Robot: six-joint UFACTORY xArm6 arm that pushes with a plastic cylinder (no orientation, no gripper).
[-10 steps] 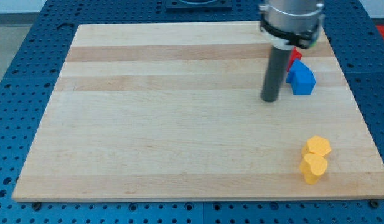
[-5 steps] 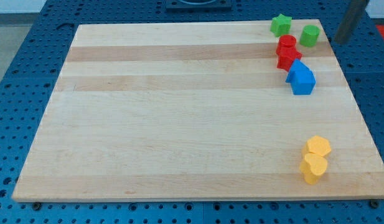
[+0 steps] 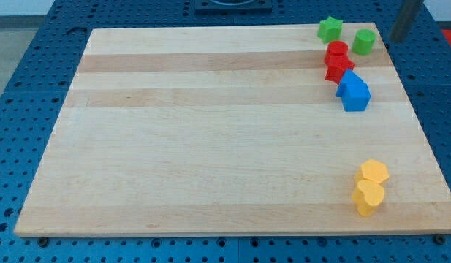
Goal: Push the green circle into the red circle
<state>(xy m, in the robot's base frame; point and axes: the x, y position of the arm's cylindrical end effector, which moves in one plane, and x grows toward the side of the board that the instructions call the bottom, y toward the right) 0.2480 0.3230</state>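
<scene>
The green circle (image 3: 364, 41) sits near the board's top right corner. The red circle (image 3: 336, 52) lies just to its lower left, with a small gap between them. A second red block (image 3: 338, 68) touches the red circle from below. My tip (image 3: 398, 39) is at the view's top right, off the board's right edge, to the right of the green circle and apart from it.
A green star-shaped block (image 3: 329, 28) sits at the top edge, left of the green circle. Two blue blocks (image 3: 353, 91) lie below the red ones. A yellow hexagon (image 3: 373, 172) and a yellow heart (image 3: 368, 196) sit at the lower right. The wooden board (image 3: 210, 131) rests on a blue pegboard.
My tip moved from the board, left of the blue blocks, up and right to beyond the top right corner, then slightly further up. No block has moved.
</scene>
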